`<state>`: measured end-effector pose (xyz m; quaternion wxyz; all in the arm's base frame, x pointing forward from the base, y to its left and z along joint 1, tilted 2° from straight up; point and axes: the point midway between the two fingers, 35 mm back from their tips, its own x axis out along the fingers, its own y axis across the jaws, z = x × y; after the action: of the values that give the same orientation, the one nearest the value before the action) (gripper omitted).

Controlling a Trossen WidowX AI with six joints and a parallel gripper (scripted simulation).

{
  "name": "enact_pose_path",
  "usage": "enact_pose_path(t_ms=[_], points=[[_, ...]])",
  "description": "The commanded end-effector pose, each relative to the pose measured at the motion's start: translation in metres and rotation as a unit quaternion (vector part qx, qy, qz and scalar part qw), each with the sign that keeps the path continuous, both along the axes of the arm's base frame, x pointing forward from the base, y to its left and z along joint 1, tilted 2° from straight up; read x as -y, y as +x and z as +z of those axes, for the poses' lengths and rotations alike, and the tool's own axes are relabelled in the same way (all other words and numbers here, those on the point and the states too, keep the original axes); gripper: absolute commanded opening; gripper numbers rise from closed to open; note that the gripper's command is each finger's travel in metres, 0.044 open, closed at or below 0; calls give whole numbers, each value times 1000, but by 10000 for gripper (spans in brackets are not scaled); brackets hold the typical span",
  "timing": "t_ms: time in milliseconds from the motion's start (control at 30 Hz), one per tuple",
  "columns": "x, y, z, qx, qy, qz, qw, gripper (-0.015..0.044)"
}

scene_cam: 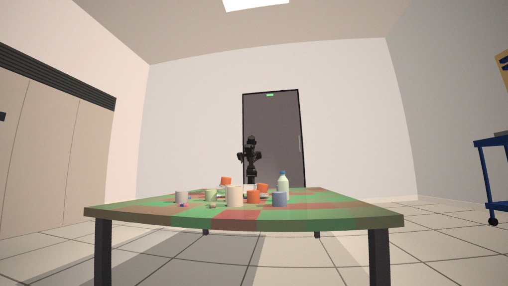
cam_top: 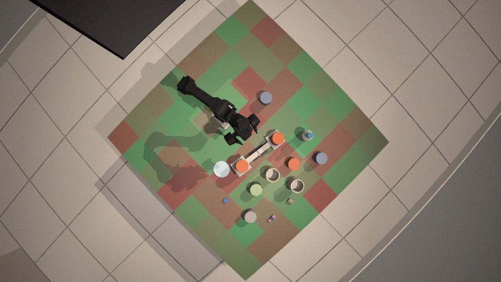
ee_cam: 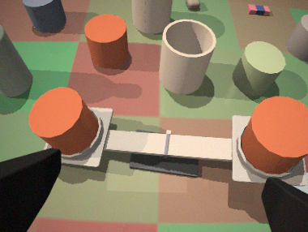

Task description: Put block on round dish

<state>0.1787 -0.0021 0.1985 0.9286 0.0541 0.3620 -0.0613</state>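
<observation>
- The jaws are released, spread wide around nothing.
- The white, narrow-beamed balance tilts.
- Higher orange cylindrical cup stands nearer the pale round dish.

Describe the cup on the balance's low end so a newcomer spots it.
On the checkered table, find the pale balance beam. The low cup is orange, on the end nearer the bottle; its twin sits higher, beside the round dish.

Top — overhead; exterior — low, tableside.
</observation>
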Motion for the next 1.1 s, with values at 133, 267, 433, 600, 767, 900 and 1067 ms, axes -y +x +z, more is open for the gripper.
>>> enact_pose_path(t_ms=[133,267,433,600,767,900,1067], points=[[6,-1,-5,-9,-17,-4,1000,440],[1,7,-6,-35,-33,24,999,440],[-8,21,-9,-72,-53,70,994,440],[-18,34,-9,-103,-70,120,985,440],[-28,47,-11,-131,-97,177,971,440],[-38,60,-14,-153,-127,231,952,440],[-49,74,-20,-180,-161,298,923,440]])
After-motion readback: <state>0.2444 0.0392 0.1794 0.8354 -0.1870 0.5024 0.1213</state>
